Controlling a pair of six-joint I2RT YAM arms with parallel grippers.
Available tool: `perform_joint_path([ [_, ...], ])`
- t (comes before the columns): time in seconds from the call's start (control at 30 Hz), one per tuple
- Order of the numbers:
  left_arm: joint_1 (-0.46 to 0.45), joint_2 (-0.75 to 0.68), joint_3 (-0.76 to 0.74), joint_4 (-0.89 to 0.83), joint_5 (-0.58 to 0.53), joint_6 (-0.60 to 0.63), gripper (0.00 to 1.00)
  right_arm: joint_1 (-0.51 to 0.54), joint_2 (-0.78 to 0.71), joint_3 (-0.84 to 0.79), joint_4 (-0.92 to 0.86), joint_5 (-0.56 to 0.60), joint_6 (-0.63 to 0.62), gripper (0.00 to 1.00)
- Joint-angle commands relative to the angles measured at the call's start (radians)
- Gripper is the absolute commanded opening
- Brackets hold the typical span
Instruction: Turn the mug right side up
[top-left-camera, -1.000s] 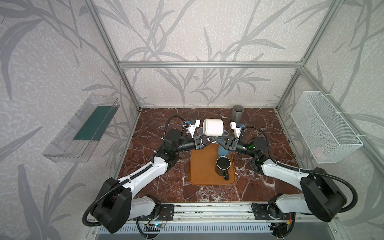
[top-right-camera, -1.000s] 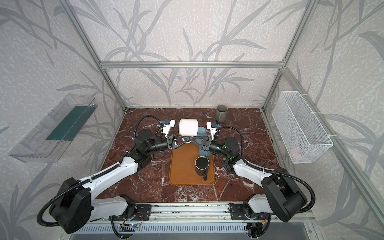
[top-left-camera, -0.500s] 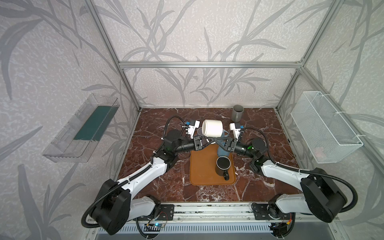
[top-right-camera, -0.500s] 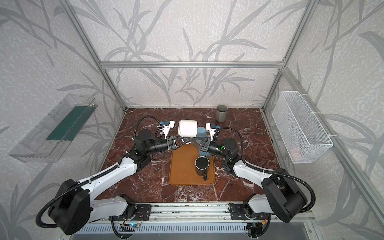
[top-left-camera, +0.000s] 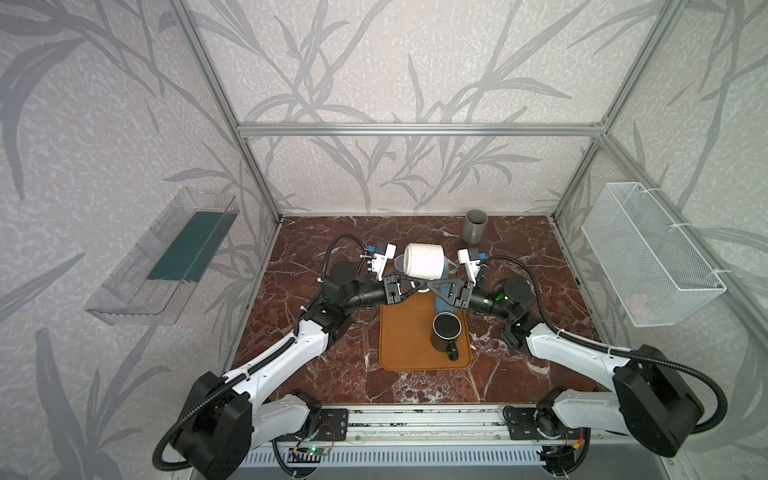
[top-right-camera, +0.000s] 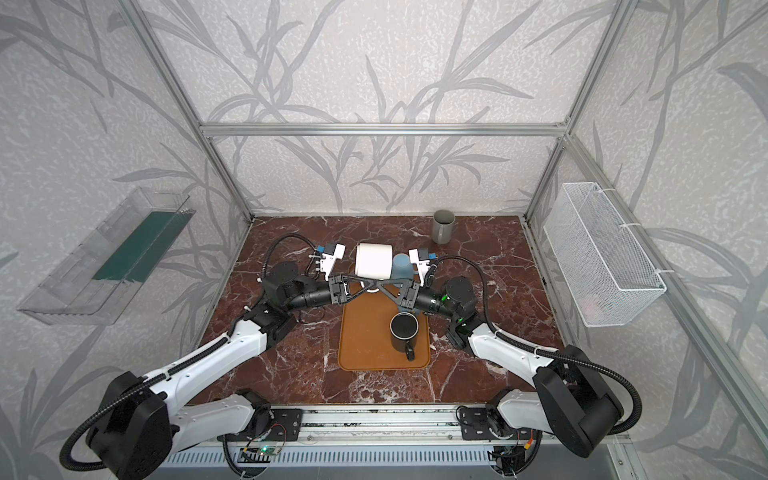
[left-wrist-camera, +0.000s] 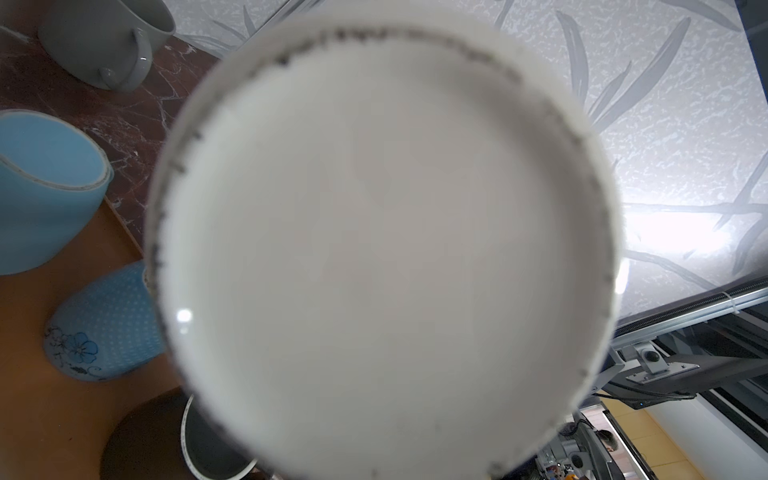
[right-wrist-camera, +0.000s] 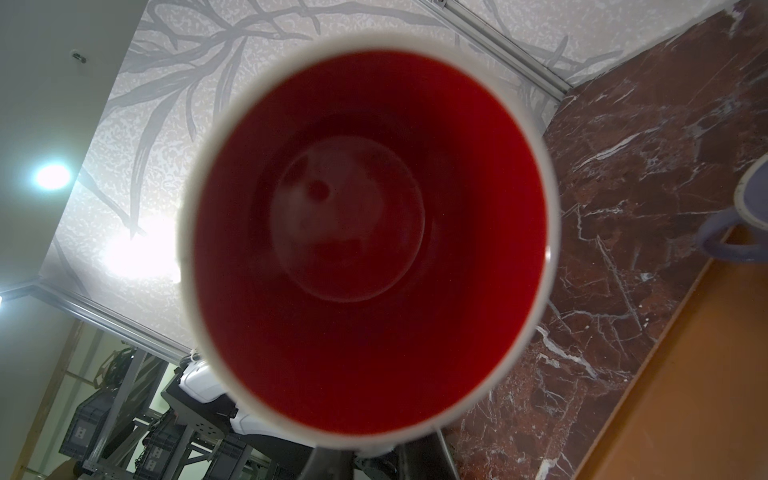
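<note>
Half of the turn is judged done: the white mug (top-left-camera: 424, 262) is held clear of the surface (top-left-camera: 332, 249), lying on its side above the far end of the orange tray (top-left-camera: 399, 349), neither inverted nor upright. Its base is turned toward the left arm and its red-lined mouth toward the right arm, as is shown by the wrist views. Left to be done are the tipping of the mouth upward and the setting down. Both pincers are met just beneath the mug, at its handle (top-right-camera: 368, 287). The right pincer (top-left-camera: 433, 285) appears to be closed on the handle, though the contact is largely hidden. Whether the left pincer (top-left-camera: 412, 287) is gripping or released cannot be told.
</note>
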Motion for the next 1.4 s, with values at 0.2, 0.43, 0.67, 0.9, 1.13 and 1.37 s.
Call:
perform_joint_path([
  [0.2, 0.032, -0.029, -0.007, 0.029, -0.047, -0.002, 0.12, 0.023, -0.04, 0.004, 0.064, -0.078, -0.038, 0.0],
  [0.43, 0.032, -0.003, -0.008, 0.09, -0.032, -0.031, 0.0, 0.031, -0.039, 0.03, 0.046, -0.101, -0.04, 0.0],
  [0.67, 0.032, 0.04, -0.02, 0.223, -0.013, -0.096, 0.0, 0.066, -0.029, 0.056, 0.018, -0.087, -0.059, 0.07],
  [0.9, 0.032, 0.041, -0.021, 0.244, -0.006, -0.107, 0.0, 0.066, -0.007, 0.058, 0.06, -0.074, -0.031, 0.15],
  [1.13, 0.03, 0.04, -0.025, 0.246, -0.005, -0.108, 0.0, 0.066, 0.016, 0.066, 0.096, -0.062, -0.009, 0.22],
  [1.37, 0.027, 0.043, -0.03, 0.27, -0.003, -0.119, 0.0, 0.066, 0.032, 0.065, 0.12, -0.041, 0.01, 0.23],
])
